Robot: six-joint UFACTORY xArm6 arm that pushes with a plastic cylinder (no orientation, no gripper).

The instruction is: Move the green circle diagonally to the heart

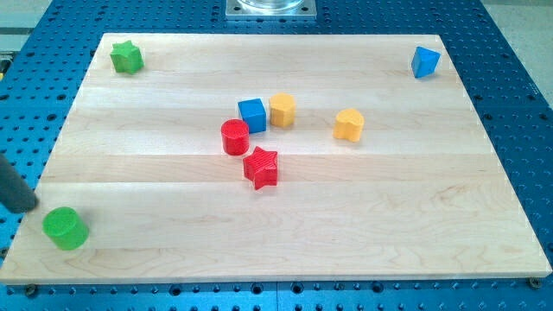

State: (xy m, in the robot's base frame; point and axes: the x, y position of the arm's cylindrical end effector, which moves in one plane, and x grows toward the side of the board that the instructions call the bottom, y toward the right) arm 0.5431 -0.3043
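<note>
- green circle (pixel 66 228) sits at the board's bottom-left corner, just right of and below my tip (pixel 30 207).
- yellow heart (pixel 349 124) lies well apart, up right.
- the tip touches nothing.

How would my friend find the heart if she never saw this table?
Start at the wooden board and find the bunch of blocks in its middle. Just toward the view's right of that bunch, standing alone, is the yellow heart. The yellow block beside the blue cube has no notch on top; the heart does.
</note>
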